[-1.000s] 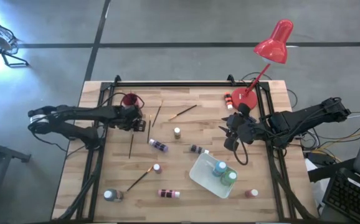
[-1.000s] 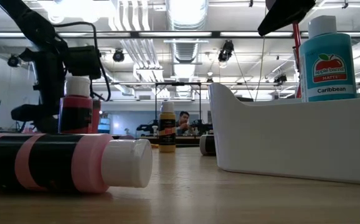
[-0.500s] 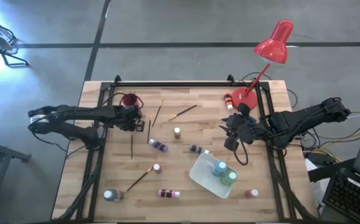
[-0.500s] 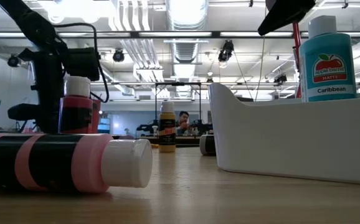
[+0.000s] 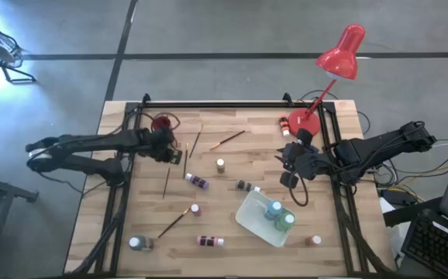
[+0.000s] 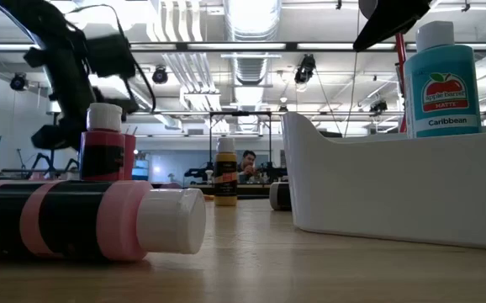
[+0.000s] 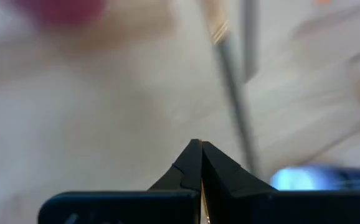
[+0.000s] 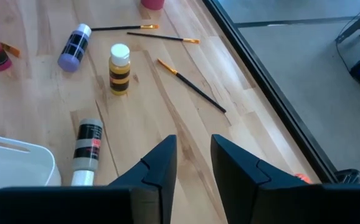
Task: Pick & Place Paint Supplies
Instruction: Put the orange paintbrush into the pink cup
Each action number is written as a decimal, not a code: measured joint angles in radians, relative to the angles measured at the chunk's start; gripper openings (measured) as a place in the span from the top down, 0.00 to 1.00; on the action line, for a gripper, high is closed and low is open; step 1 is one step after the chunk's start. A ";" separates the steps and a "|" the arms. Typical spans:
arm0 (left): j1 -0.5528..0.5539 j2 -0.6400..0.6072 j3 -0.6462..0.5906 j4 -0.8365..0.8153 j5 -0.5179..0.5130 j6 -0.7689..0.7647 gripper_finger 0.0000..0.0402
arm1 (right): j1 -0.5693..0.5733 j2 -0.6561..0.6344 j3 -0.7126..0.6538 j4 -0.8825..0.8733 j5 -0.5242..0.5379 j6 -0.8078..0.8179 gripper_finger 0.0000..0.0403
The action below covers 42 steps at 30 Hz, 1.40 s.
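The left end effector (image 5: 179, 154), pressed together around a dark paintbrush (image 5: 167, 181), and the right end effector (image 5: 286, 166), narrowly spread, are hovering far from the white tray (image 5: 249, 219) awaiting scattered supplies.

White-capped paint bottles (image 5: 197, 182) and thin paintbrushes (image 5: 167, 181) lie scattered across the table; several bottles (image 5: 273, 208) stand upright.
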 joint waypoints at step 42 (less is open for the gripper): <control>0.057 -0.302 0.026 0.765 -0.736 1.005 1.00 | 0.000 0.000 0.011 0.013 0.006 0.028 0.71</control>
